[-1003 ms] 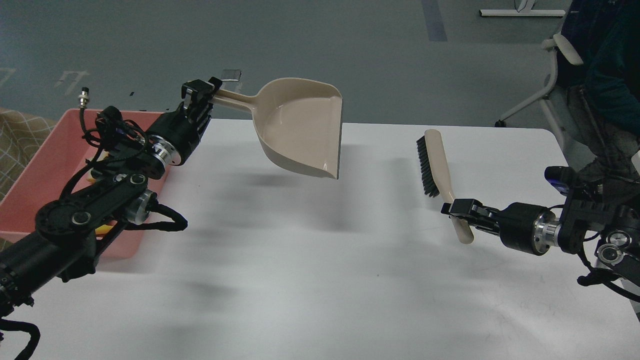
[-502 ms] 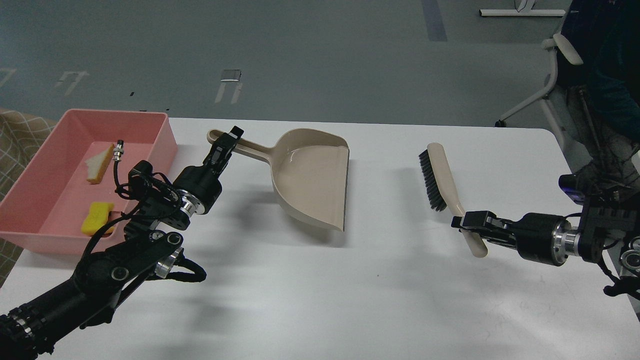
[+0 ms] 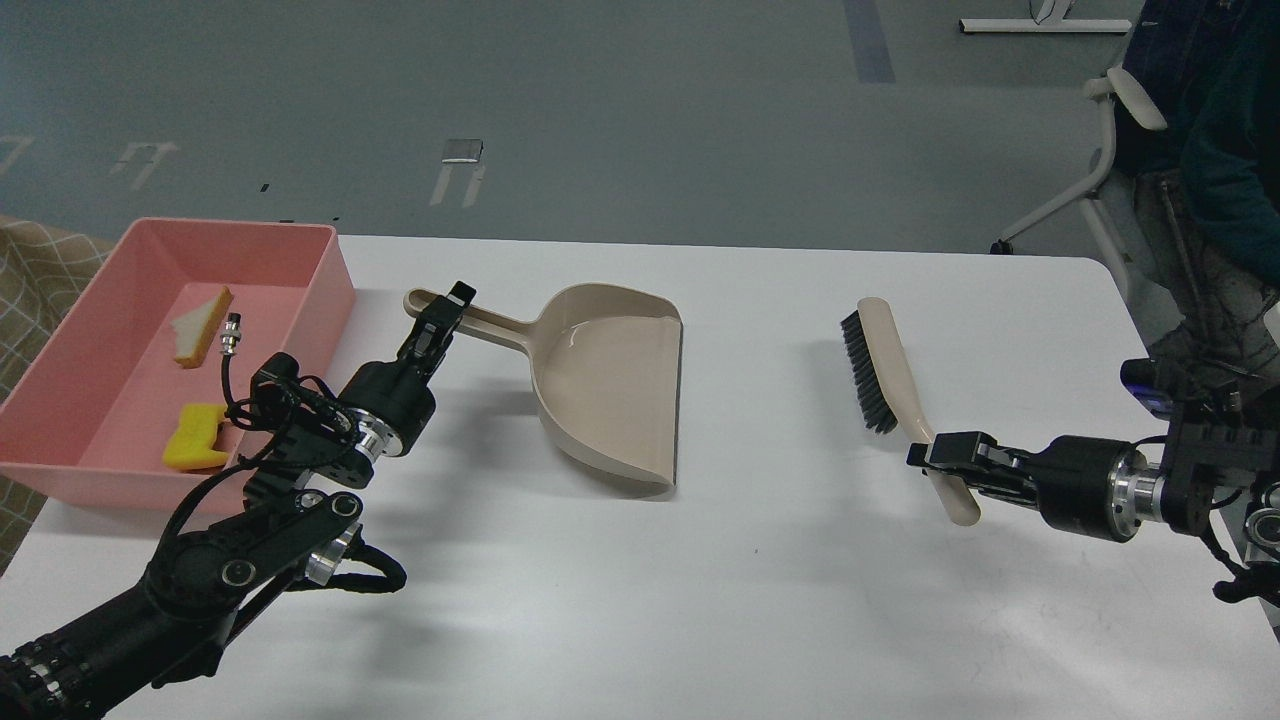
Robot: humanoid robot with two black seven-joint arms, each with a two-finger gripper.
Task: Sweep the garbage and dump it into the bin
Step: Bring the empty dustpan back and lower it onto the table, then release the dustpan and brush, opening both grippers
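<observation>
The pink bin (image 3: 335,275) stands at the table's back left. In it lie the garbage scraps: the yellow chunk (image 3: 195,437) and the beige-tan triangular piece (image 3: 203,325). My left gripper (image 3: 440,318) is shut on the handle of the beige dustpan (image 3: 610,390), just right of the bin. The pan is low, at or just above the table, with its mouth to the right and nothing showing inside it. My right gripper (image 3: 940,455) is shut on the handle of the beige brush (image 3: 880,365) at the right, black bristles facing left.
The white table (image 3: 700,580) reaches to the front edge of the view. A seated person and a chair (image 3: 1190,150) are beyond the table's right back corner. A checked cloth (image 3: 30,270) lies left of the bin.
My left arm brought the dustpan from high by the bin down to the table right of the bin, uncovering the scraps inside. My right gripper with the brush sank slightly towards me.
</observation>
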